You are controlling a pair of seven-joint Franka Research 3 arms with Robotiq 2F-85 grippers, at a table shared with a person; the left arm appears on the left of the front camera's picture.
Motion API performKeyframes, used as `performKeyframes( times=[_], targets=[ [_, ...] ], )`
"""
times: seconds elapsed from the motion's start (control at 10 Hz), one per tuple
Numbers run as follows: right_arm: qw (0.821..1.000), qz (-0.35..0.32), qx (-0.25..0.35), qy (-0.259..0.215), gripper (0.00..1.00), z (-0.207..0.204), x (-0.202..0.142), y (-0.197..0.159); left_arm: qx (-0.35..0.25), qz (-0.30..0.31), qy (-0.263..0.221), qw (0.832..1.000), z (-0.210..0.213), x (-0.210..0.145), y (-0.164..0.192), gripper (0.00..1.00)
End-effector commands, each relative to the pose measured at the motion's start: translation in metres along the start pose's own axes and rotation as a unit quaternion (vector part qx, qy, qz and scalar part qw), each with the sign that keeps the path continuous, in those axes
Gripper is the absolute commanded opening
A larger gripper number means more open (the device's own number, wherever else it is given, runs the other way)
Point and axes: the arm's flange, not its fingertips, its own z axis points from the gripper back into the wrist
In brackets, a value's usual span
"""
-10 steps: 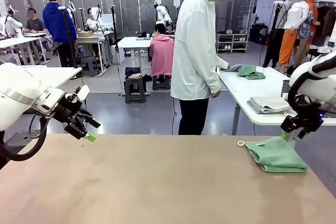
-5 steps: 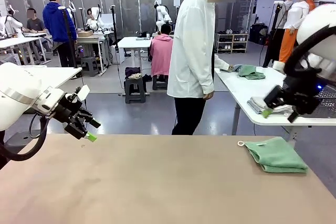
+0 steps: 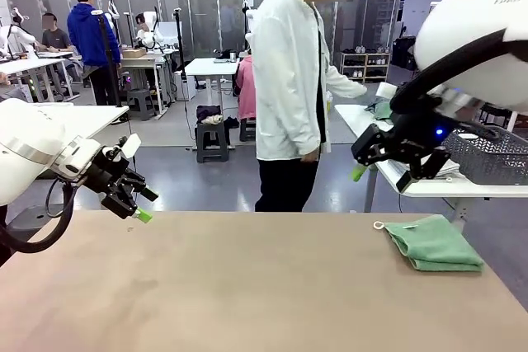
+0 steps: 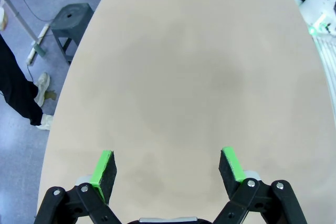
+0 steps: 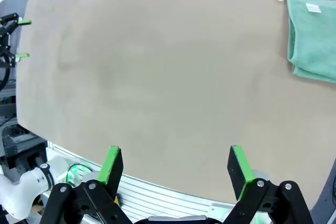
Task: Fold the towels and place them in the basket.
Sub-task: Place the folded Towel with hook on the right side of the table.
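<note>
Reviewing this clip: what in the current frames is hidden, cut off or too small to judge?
Basket, front view: cut by the right edge, seen from low; contents unseen.
Green towel, right wrist view: cut by the right edge; its label too small to read.
Right pincer, front view: side-on, its opening unclear there; the right wrist view shows it open.

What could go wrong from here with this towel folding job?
The right tool hangs open in the air close to the person; a swing could hit them. The green towel lies near the far right corner of the table, so a sloppy grab might push it off.
</note>
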Motion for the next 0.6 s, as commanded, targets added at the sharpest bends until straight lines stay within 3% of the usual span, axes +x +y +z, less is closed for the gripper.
performKeyframes(
  times=[0.0,0.5],
  targets=[
    [1.0,-0.002,0.007,0.0,1.0,0.0089,0.0004,-0.0081,0.001,-0.001,0.001,1.0,0.0004,0.0003,0.0007,0.99],
    [1.0,-0.002,0.007,0.0,1.0,0.0089,0.0004,-0.0081,0.001,-0.001,0.001,1.0,0.0004,0.0003,0.0007,0.99]
  ],
)
